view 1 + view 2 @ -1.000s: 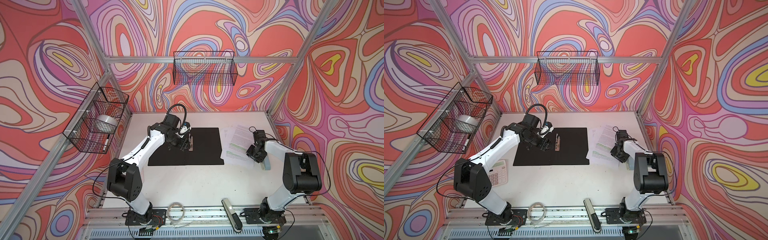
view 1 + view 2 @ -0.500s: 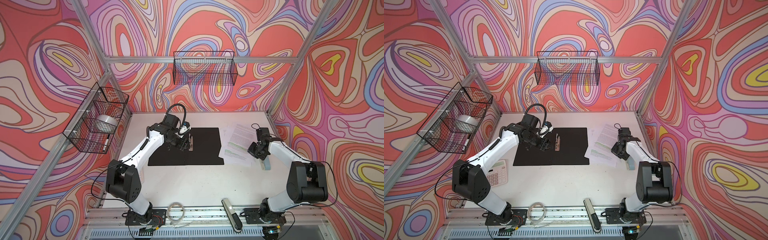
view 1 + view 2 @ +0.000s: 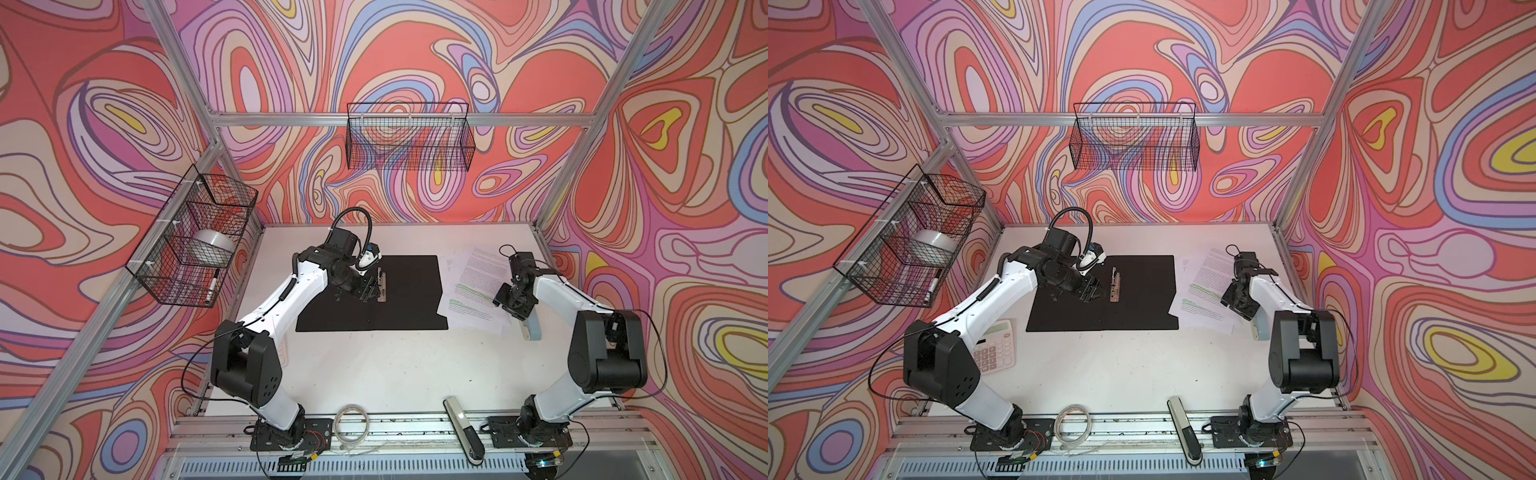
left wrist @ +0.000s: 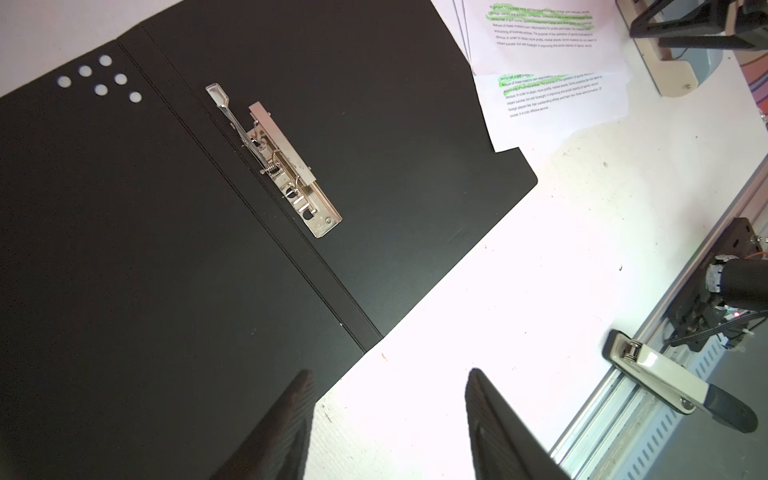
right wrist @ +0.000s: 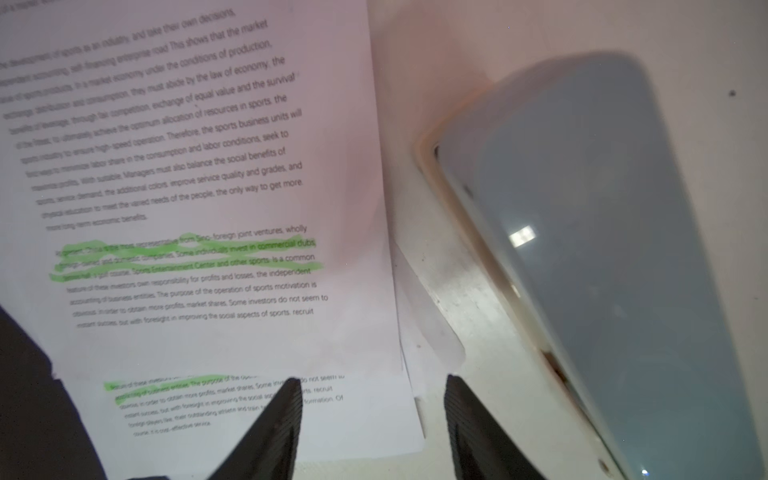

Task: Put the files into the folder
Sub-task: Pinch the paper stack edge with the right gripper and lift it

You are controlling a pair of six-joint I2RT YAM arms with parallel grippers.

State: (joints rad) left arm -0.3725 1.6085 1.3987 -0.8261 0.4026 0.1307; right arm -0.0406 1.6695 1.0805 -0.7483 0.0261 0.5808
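Folder (image 3: 409, 291) matte black, files (image 3: 473, 282) thin white sheets

The folder (image 3: 409, 297) lies open and flat on the white table (image 3: 374, 374), black inside up, just toward 12 o'clock from centre. Its metal spine clip (image 4: 286, 170) sits beside the fold, and six pale dots mark one corner of the left cover. The files (image 3: 473, 282) are a loose fan of white sheets – small black print, some lines highlighted green – lying flat at the folder's 3 o'clock, one corner lapping its right edge
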